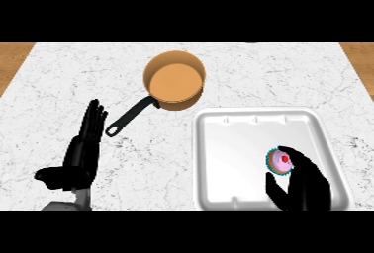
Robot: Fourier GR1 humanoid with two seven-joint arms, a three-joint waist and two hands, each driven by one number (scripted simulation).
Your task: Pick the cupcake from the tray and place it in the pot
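The cupcake [281, 162] sits inside the white tray [241, 148], a little right of the tray's middle and somewhat nearer its front edge than its back one. We see pink frosting with a red dot on top and a teal wrapper showing round its rim.

The right robot hand [305, 184] comes up from the table's front edge over the tray's front right part. Its fingers arch over the cupcake's right side and its thumb rises on the left just below the cake, so the hand is curled about it, though we cannot tell whether it has closed on the cupcake, nor whether the cake is lifted off the tray floor.

The left robot hand [82, 148] shows toward the table's front left, released, with fingers straight and pointing away from the front edge and the thumb stuck out to the left. It holds nothing and touches nothing we can see. A bit of grey forearm shows beneath it at the front edge.

The tray is a shallow rectangular one with rounded corners, lying on the table's front right part. Beyond its back left corner, near the middle of the table, stands the pot [174, 80], copper-orange, with a black handle [131, 116] running toward the front left; the handle's end lies just beside the left hand's fingertips, apart from them.

The table [277, 74] is white marble with grey veins.
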